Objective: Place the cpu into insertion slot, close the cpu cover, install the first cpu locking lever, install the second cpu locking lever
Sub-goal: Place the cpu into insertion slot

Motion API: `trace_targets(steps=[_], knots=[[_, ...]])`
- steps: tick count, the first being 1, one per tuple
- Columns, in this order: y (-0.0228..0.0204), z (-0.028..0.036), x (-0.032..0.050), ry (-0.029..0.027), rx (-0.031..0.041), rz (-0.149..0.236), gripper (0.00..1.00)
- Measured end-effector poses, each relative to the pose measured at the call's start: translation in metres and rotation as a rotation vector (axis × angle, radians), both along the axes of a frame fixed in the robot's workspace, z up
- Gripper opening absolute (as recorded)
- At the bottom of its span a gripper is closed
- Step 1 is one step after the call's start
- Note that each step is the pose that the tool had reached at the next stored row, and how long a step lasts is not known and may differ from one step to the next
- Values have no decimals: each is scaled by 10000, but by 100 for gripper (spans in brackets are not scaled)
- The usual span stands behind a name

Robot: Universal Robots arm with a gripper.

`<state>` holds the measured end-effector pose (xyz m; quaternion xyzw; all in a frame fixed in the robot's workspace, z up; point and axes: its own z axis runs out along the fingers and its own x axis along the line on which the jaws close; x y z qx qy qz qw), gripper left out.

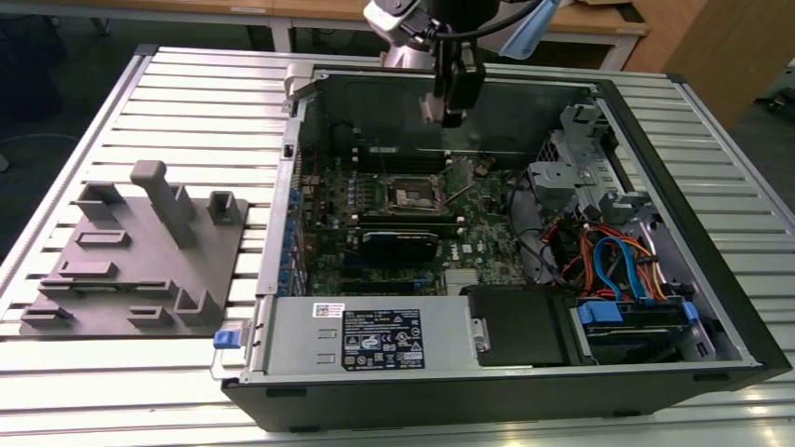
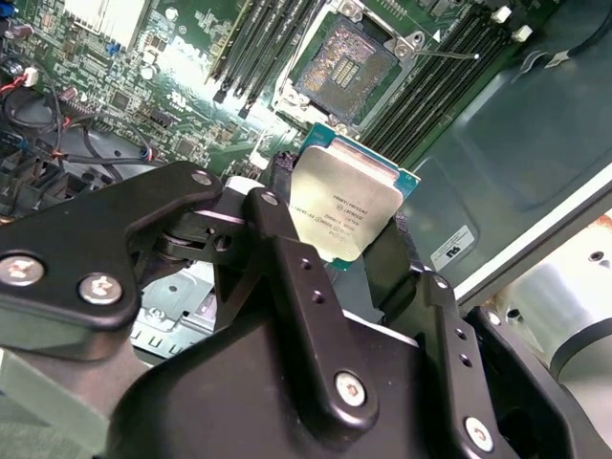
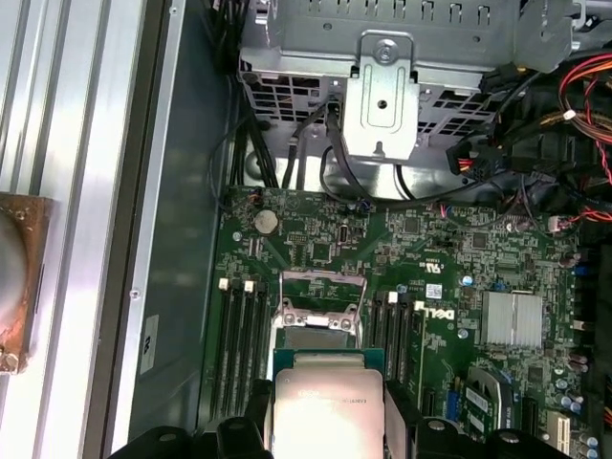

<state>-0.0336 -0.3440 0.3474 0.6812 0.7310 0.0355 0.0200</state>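
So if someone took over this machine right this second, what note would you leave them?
Tool: shut on the cpu, which is gripped by its edges with its metal top showing in both wrist views.
Where: the chip hangs above the green motherboard inside the open computer case, a little short of the insertion slot.
Slot: empty, with its contact field bare.
Done: the cpu is in the grip and over the board.
Left: all four steps. Nothing is seated, closed or locked yet.
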Motion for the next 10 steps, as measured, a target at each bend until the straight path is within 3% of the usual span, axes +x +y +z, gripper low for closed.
trace_targets(steps=[10], knots=[[0,-55,0,0,0,0,54]])
